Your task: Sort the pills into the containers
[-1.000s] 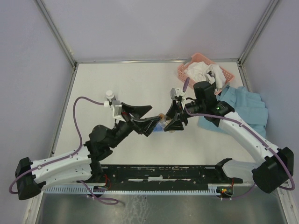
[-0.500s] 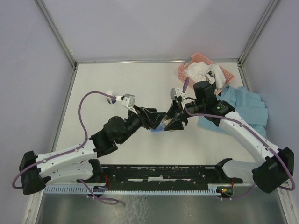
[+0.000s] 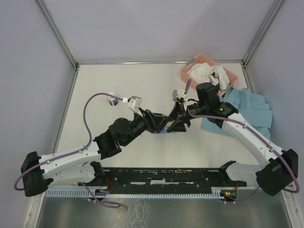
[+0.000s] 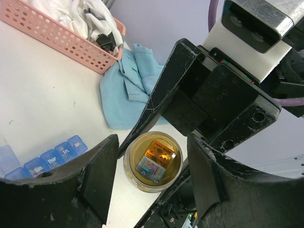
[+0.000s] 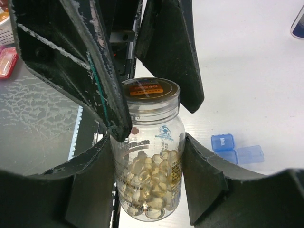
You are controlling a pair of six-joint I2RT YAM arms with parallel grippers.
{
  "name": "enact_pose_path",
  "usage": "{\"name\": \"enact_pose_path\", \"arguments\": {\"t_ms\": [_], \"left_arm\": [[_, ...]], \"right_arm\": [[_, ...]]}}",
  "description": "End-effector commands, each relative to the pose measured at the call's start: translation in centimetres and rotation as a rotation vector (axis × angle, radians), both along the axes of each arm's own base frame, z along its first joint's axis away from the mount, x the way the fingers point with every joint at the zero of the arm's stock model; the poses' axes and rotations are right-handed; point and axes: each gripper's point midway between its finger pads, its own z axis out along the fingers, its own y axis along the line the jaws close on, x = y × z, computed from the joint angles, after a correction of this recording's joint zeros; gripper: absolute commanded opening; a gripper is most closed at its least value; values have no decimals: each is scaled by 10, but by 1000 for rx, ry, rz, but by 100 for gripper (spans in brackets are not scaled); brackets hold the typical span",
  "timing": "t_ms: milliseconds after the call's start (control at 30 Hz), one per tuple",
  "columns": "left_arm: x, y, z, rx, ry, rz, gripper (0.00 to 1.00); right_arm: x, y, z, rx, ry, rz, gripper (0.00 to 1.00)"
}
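Pills inside clear bottle clamped by right pincer. Left pincer straddles cap, grip unclear. Off-centre twist could yank bottle loose, spilling.

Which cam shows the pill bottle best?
Right wrist: pill bottle seen cap to base, pills inside. Left wrist: only the cap, end-on. Top external: hidden under left pincer and right pincer.

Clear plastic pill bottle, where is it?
The bottle stands top-view centre, between right arm's fingers; left arm's fingers flank its lid, blue organiser strip beside.
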Motion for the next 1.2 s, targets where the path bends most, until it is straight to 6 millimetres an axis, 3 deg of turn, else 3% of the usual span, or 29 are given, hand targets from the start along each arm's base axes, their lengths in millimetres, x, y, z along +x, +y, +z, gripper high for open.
{"name": "enact_pose_path", "arguments": {"t_ms": [0,400,633,733,867,933,1033,1167], "left_arm": [[-3,-1,24,-71,3,-7,66],[4,-1,18,-44,21,26,53],[5,-2,15,-42,29,31,21],[6,1,15,-63,40,47,4],[7,6,18,-117,50,64,3],[6,7,20,-146,51,64,3],[6,8,24,-192,54,67,3],[5,8,28,-248,64,62,3]], "right_arm": [[9,4,18,17,-61,-19,24],[16,3,14,-8,-60,-48,24],[18,3,9,-26,-63,-56,26],[19,3,8,-29,-63,-60,39],[19,3,9,-22,-55,-59,71],[19,4,9,-14,-49,-66,83],[20,6,11,9,-37,-82,93],[22,11,18,71,-6,-107,98]]}}
